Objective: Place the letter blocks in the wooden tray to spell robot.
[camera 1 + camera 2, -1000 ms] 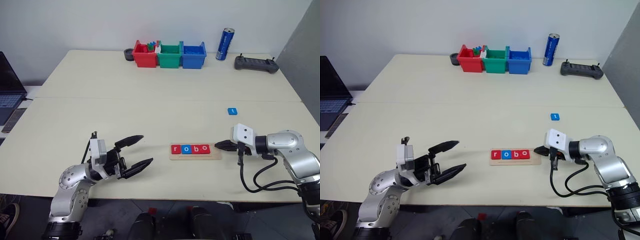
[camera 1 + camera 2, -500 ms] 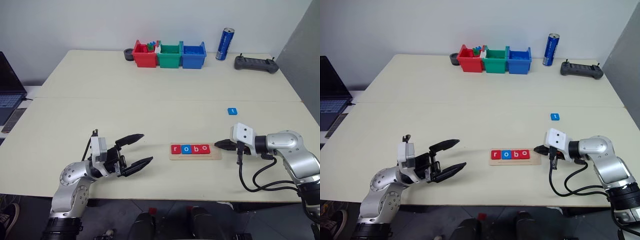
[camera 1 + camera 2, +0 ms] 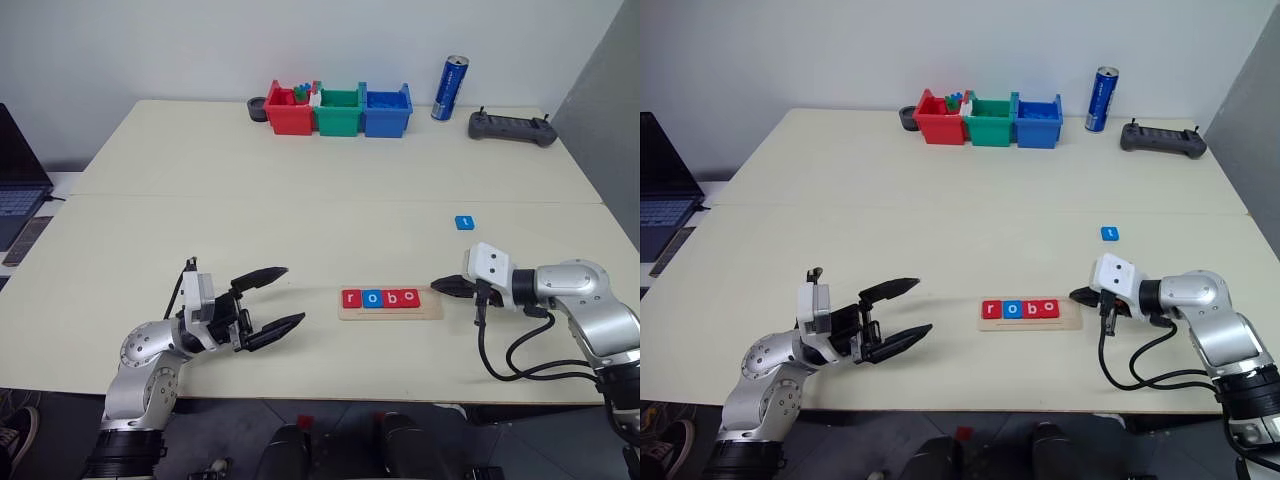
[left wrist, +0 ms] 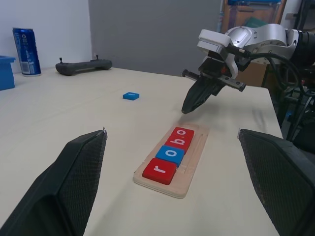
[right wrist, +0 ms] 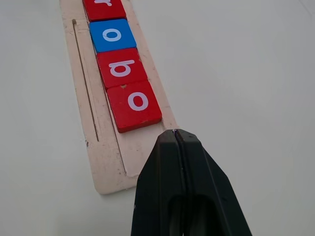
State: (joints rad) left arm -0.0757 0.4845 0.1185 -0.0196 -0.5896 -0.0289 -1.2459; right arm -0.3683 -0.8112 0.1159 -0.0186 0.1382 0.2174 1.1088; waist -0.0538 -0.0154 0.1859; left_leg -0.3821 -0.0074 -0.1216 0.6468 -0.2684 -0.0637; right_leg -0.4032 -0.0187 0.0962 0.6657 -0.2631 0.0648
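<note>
Right gripper (image 3: 440, 287) is sitting pressed together, empty, just off the wooden tray's (image 3: 431, 312) free end. Left gripper (image 3: 283, 301) is hanging spread wide, well apart from it. Tray is holding four letter blocks (image 3: 381, 298) reading r-o-b-o; blue t block (image 3: 463, 222) is lying loose on the surface (image 3: 300, 220). Red bin (image 3: 288, 112) at the far edge is carrying small coloured pieces.
</note>
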